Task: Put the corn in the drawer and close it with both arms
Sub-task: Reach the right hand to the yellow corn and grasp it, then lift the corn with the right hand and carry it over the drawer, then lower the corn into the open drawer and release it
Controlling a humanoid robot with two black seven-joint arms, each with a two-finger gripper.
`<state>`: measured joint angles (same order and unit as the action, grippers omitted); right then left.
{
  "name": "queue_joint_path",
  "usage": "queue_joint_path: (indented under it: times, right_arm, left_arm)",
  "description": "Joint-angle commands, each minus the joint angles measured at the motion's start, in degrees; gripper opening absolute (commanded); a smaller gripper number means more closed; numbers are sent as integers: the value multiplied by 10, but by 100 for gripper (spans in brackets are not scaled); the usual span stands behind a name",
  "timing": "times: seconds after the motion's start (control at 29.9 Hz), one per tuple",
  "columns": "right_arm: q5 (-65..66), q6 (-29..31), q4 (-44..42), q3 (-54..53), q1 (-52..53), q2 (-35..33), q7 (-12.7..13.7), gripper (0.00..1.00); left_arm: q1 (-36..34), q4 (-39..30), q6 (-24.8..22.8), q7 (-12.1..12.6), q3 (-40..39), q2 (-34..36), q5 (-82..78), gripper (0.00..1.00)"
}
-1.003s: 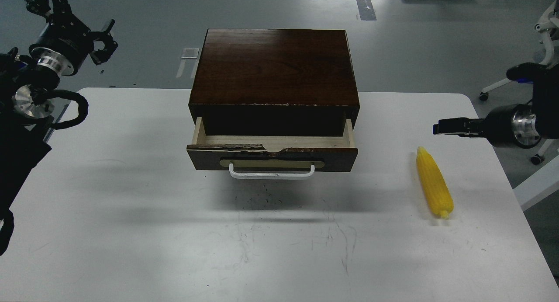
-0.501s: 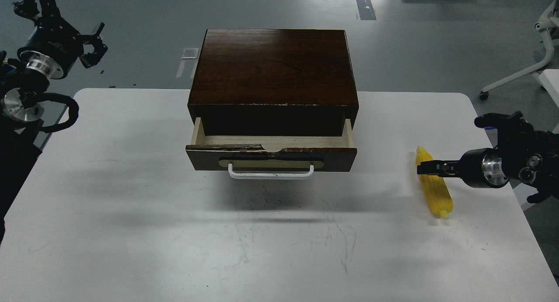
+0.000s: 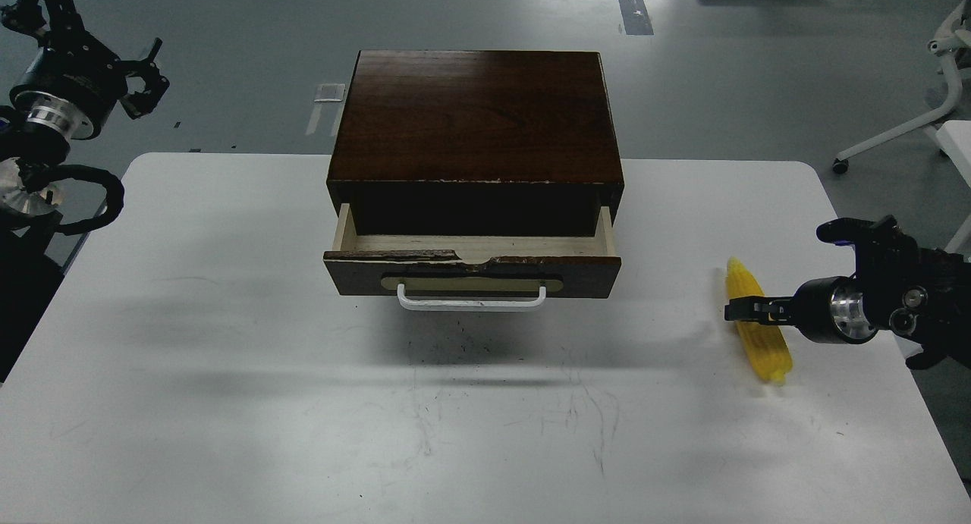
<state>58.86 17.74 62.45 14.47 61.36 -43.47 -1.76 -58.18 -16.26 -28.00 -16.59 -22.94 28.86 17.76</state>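
Observation:
The yellow corn (image 3: pixel 761 340) lies on the white table (image 3: pixel 227 372) at the right, tip pointing away from me. My right gripper (image 3: pixel 747 310) comes in from the right and lies across the corn's middle. Its fingers are seen thin and dark, so I cannot tell whether they grip the cob. The drawer (image 3: pixel 470 270) of the dark brown box (image 3: pixel 478 114) is pulled partly out. Its pale inside (image 3: pixel 485 246) shows nothing in it, and its white handle (image 3: pixel 470 302) faces me. My left gripper (image 3: pixel 144 80) is raised at the far left off the table, with its fingers spread.
The corn lies close to the table's right edge (image 3: pixel 872 281). White chair legs (image 3: pixel 887 137) stand on the grey floor beyond the right side. The left arm's joints and cable loop (image 3: pixel 83 198) hang over the table's left edge.
My right gripper dropped from above the table onto the corn's middle. The corn shifted slightly. My left arm moved slightly to the left.

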Motion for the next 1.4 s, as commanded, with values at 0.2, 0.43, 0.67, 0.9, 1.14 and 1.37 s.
queue_joint_path:
  times: [0.2,0.43,0.67,0.9,1.14,1.37]
  right_arm:
    - [-2,2,19,-19,168,-28,-46,15]
    - [7,4,61,-19,326,-22,-61,14]
    - [122,5,111,-19,416,57,-92,14]
    - [223,5,138,-18,412,133,-97,14]
    - [353,5,138,-16,386,203,-121,15]
    - [395,5,138,-2,370,234,-123,18]
  left_arm:
    - [-1,-4,0,6,7,19,-7,98]
    - [0,-4,0,6,8,27,-7,98]
    - [-7,1,0,27,11,26,-33,98]
    - [-7,0,0,34,11,27,-36,98]
    - [-4,-1,0,32,10,27,-36,98]
    - [-3,-2,0,32,10,27,-36,98]
